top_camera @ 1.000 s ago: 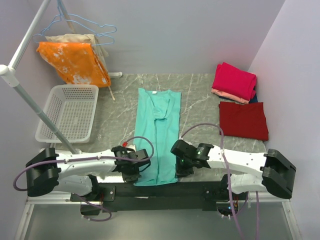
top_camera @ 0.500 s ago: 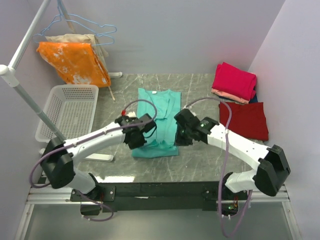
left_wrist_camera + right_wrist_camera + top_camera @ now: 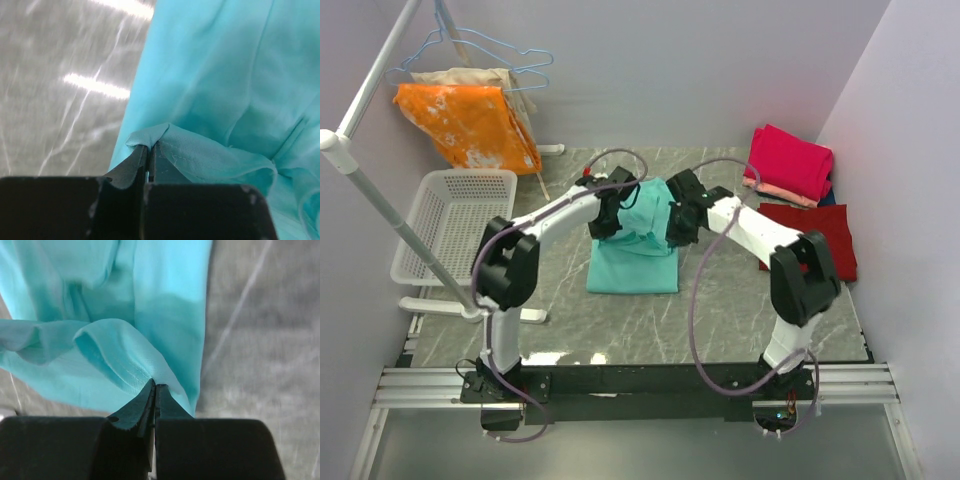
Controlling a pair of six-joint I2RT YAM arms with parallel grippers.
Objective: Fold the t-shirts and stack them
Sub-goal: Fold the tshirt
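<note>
Left pincer (image 3: 148, 150): clamped on the teal t-shirt (image 3: 632, 272) hem.
Right pincer (image 3: 153, 386): clamped on the other corner.
Risk: thin pinches looked liable to slip, skewing the fold.

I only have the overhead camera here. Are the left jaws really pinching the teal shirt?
Observer: Yes. The left wrist view shows the left jaws closed on a folded edge of the teal t-shirt.
Operator: And the right jaws?
Observer: Closed too, on a stitched hem of that shirt, which curls into an open loop just beyond them.
</note>
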